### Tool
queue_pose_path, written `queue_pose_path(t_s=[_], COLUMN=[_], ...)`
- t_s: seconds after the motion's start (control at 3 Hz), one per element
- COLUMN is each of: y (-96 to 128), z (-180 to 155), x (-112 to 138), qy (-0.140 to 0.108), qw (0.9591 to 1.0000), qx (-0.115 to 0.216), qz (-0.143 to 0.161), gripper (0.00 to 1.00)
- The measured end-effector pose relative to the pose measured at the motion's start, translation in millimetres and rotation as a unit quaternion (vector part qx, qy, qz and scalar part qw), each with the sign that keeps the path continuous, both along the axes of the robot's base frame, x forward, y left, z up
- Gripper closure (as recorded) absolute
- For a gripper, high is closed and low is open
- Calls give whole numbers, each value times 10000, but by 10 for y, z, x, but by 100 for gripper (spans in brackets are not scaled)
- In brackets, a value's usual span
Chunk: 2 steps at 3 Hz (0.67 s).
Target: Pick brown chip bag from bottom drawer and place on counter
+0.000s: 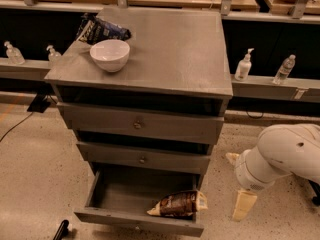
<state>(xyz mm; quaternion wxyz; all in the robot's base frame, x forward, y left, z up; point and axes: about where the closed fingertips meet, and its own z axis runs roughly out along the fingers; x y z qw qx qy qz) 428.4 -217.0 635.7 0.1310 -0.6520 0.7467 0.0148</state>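
Observation:
The brown chip bag (178,204) lies on its side at the front right of the open bottom drawer (137,220), its cream ends pointing left and right. The counter (170,49) is the grey metal top of the cabinet. My gripper (235,186) hangs low to the right of the cabinet, just right of the drawer's corner and apart from the bag. Its two cream fingers (243,205) stand apart, and it holds nothing. The white arm (285,151) comes in from the right edge.
A white bowl (110,54) and a dark blue-black bag (102,30) sit at the counter's back left. The two upper drawers (140,125) are closed. Bottles (243,65) stand on the shelf behind. A dark object (61,230) lies on the floor by the drawer's left corner.

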Motion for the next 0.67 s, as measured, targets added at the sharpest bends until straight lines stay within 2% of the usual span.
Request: queue_pose_path(t_s=[0.33,0.67], y=[7,59], z=[-144,-265], x=[8,78], qy=[66,142], qw=[10000,9998], qx=[71,30], qz=[-6,161], gripper=[0,0])
